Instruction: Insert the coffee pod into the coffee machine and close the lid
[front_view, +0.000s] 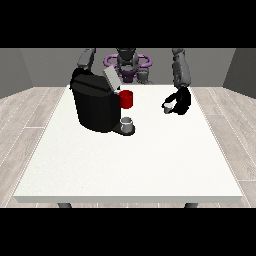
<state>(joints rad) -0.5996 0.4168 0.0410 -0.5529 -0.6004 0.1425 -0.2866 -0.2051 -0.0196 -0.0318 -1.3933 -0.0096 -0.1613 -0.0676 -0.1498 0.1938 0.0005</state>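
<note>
A black coffee machine (95, 106) stands on the left half of the white table (130, 160), its grey lid (111, 78) tilted up. A small grey cup (127, 123) sits on the machine's base at its front right. The hand at the view's right (181, 101) hovers just above the table to the right of the machine, its fingers curled round a small light coffee pod (167, 107). The hand at the view's left is partly hidden behind the machine; its grey arm (86, 59) shows above it.
A red pod holder is fixed to the machine's right side, between the machine and the hand with the pod. The robot's torso (127, 64) is at the far edge of the table.
</note>
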